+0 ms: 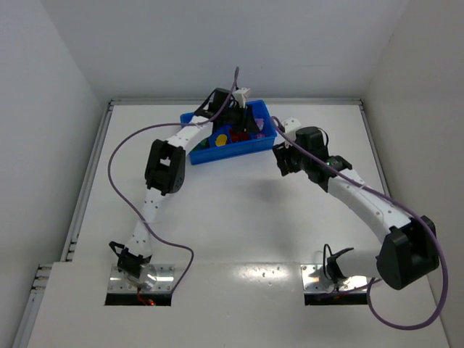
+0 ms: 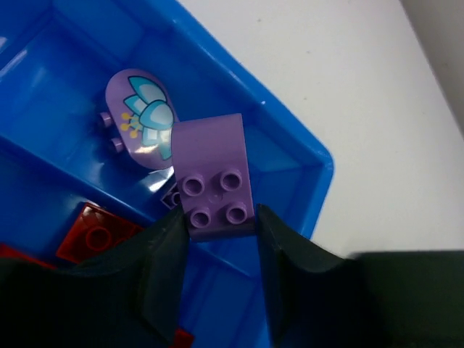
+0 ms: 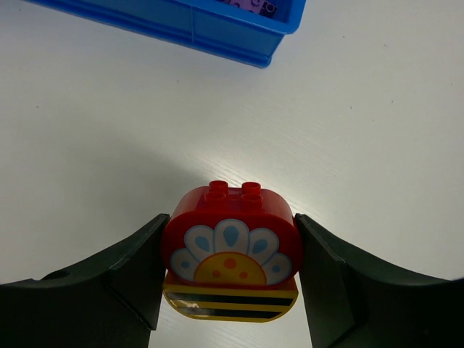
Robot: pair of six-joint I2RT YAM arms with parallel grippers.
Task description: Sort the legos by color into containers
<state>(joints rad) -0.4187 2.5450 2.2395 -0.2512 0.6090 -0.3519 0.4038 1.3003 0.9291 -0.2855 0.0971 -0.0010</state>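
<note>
- Right now your left end effector [image 2: 217, 226] pinches a purple brick [image 2: 214, 168] by its 2 sides, studs facing the wrist camera, and hangs over the end compartment of the blue tray [image 2: 293, 134], just inside its corner.
- A purple printed piece [image 2: 138, 116] with a flower design already lies in that compartment, so the colour matches. A flat red piece [image 2: 93, 233] lies across the divider in the neighbouring one.
- The step in hand, as I judge it, is the drop of this purple brick: it sits above the right compartment and only needs letting go.
- For that move you need the fingers to spread cleanly while the wrist keeps inside the walls. The brick rides close to the divider, so a tilted release could tip it into the red side.
- Your right end effector [image 3: 232, 250] is clamped on a red brick [image 3: 230, 217] printed with a flower, with a yellow striped piece [image 3: 230, 299] directly under it. I cannot tell whether the 2 are joined.
- That pair hangs over the bare desk [image 3: 109, 130], near the tray's outer wall but not yet above it.
- Next for the right arm: carry the red brick over the wall to the red compartment once the left arm clears the tray, since both would crowd the same end.
</note>
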